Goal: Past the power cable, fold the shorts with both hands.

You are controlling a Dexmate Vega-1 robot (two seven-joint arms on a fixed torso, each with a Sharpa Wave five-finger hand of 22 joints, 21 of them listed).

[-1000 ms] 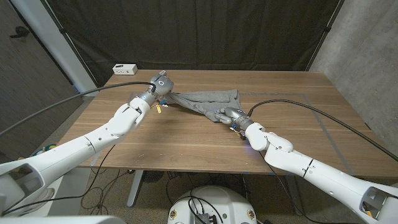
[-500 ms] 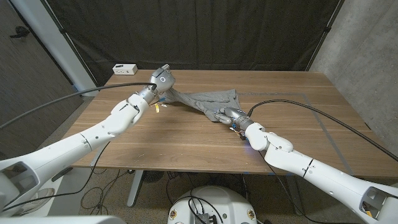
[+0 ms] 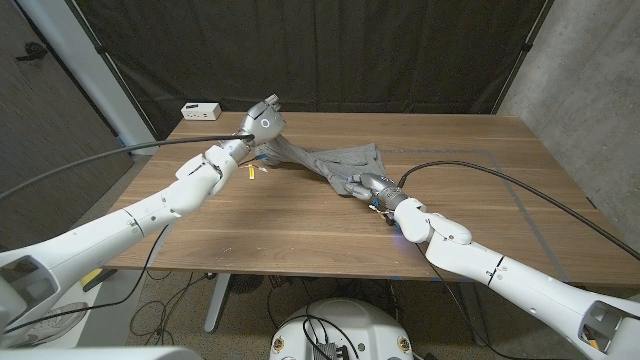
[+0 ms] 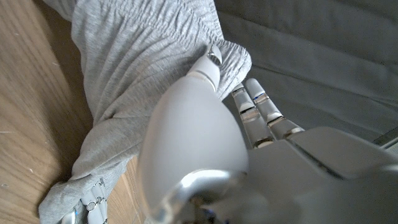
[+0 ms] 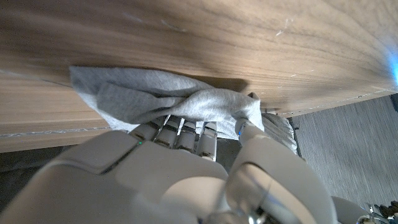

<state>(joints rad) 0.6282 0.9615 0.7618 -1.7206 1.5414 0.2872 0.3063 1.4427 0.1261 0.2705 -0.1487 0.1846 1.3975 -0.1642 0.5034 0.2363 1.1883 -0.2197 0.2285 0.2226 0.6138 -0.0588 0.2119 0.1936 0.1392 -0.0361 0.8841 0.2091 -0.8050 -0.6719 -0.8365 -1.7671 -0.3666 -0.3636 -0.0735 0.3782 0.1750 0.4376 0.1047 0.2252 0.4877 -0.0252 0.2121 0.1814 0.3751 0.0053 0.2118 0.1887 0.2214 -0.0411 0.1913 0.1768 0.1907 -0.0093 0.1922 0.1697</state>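
Here the fingers of the left hand (image 3: 263, 121) are closed on one end of the grey shorts (image 3: 340, 162) and hold it lifted above the wooden table (image 3: 300, 220), near the far left side. The fingers of the right hand (image 3: 362, 185) are clamped on another bunched corner of the shorts, low at the table surface near the middle. Between both hands the cloth is stretched in a slanted band, and the rest lies crumpled on the table behind the right hand. A black cable (image 3: 480, 170) runs over the table at the right, and a white power strip (image 3: 200, 110) sits at the far left corner.
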